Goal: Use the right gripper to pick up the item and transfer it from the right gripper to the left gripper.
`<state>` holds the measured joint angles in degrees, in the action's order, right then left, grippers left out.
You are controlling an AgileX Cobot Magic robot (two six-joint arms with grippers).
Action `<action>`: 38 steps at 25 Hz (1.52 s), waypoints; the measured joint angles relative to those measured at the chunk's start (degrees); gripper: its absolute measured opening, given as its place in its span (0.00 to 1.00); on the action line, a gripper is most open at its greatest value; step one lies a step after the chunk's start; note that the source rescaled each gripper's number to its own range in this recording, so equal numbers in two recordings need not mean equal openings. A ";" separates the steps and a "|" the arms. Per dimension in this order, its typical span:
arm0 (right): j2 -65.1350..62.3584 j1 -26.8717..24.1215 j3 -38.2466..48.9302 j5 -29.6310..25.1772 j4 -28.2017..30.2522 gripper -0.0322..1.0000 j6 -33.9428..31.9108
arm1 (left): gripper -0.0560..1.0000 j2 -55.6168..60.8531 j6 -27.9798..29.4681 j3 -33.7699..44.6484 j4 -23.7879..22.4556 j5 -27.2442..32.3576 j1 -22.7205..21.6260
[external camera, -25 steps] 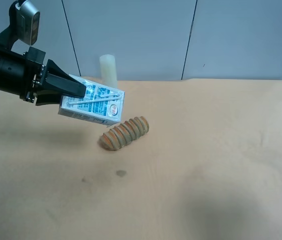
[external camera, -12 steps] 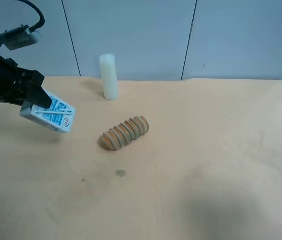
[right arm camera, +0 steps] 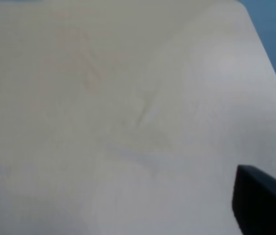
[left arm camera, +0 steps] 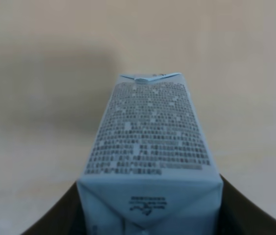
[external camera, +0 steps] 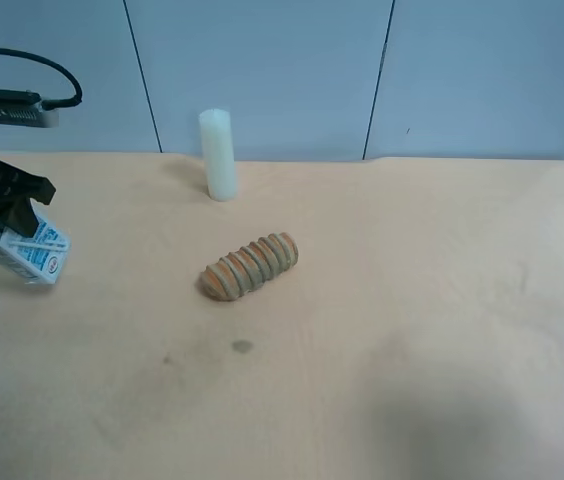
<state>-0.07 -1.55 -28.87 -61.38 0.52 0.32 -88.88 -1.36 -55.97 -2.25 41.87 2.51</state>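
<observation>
The item, a small white-and-blue milk carton with a red logo, hangs tilted at the far left of the exterior high view, low over the tabletop. My left gripper is shut on it from above. In the left wrist view the item fills the middle, and the left gripper clamps its near end between two black fingers. My right gripper is open over bare tabletop with nothing between its fingers; only the tips show at the frame's edges. The right arm is out of the exterior high view.
A ridged brown loaf lies near the middle of the tan table. A pale cream cylinder stands upright at the back edge, before the grey wall panels. The picture's left edge is close to the held carton.
My left arm has swung the carton from beside the loaf to the far left and lower toward the table. Loaf and cylinder have not moved.
</observation>
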 joint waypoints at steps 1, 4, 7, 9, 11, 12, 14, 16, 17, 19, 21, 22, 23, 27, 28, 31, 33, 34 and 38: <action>0.00 0.00 0.00 0.00 0.00 0.93 0.00 | 0.06 -0.99 0.64 0.00 -0.64 0.37 0.00; 0.00 0.00 0.00 0.00 0.00 0.93 0.00 | 0.06 -3.14 1.36 0.00 -1.07 0.59 0.00; 0.00 0.00 0.00 0.00 0.00 0.93 0.00 | 0.06 -3.80 1.71 0.00 -1.14 0.38 0.00; 0.00 0.00 0.00 0.00 0.00 0.93 0.00 | 0.06 -4.52 1.71 -0.39 -1.55 0.24 0.00; 0.00 0.00 0.00 0.00 0.00 0.93 0.00 | 0.05 -5.64 1.71 -1.37 -1.63 0.29 0.00; 0.00 0.00 0.00 0.00 0.00 0.93 0.00 | 0.05 -6.31 1.71 -1.90 -1.63 0.29 0.00; 0.00 0.00 0.00 0.00 0.00 0.93 0.00 | 0.05 -7.54 1.71 -2.62 -1.63 0.31 0.00; 0.00 0.00 0.00 0.00 0.00 0.92 0.00 | 0.05 -8.64 1.71 -2.98 -1.68 0.63 0.00; 0.00 0.00 0.00 0.00 0.00 0.91 0.00 | 0.05 -9.01 1.71 -3.10 -1.68 0.79 0.00; 0.00 0.00 0.00 0.00 0.00 0.89 0.00 | 0.05 -9.37 1.71 -3.17 -1.75 1.01 0.00; 0.00 0.00 0.00 0.00 0.00 0.88 0.00 | 0.05 -9.46 1.71 -3.17 -1.75 1.01 0.00; 0.00 0.00 0.00 0.00 0.00 0.88 0.00 | 0.05 -9.46 1.71 -3.17 -1.75 1.01 0.00; 0.00 0.00 0.00 0.00 0.00 0.88 0.00 | 0.05 -9.46 1.71 -3.17 -1.80 0.96 0.00; 0.00 0.00 0.00 0.00 0.00 0.88 0.00 | 0.05 -9.46 1.71 -3.17 -1.80 0.96 0.00; 0.00 0.00 0.00 0.00 0.00 0.88 0.00 | 0.05 -9.46 1.71 -3.17 -1.80 0.96 0.00; 0.00 0.00 0.00 0.00 0.00 0.86 0.00 | 0.08 -9.46 1.71 -3.17 -2.06 0.96 0.00; 0.00 0.00 0.00 0.00 0.00 0.86 0.00 | 0.29 -9.46 1.71 -3.22 -2.15 0.96 0.00; 0.00 0.00 0.00 0.00 0.00 0.86 0.00 | 0.46 -9.46 1.71 -3.28 -2.19 0.96 0.00; 0.00 0.00 0.00 0.00 0.00 0.86 0.00 | 0.92 -9.46 1.71 -3.35 -2.19 1.38 0.00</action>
<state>-0.07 -1.55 -28.87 -61.38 0.52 0.32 -98.34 0.35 -59.32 -4.44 43.25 2.51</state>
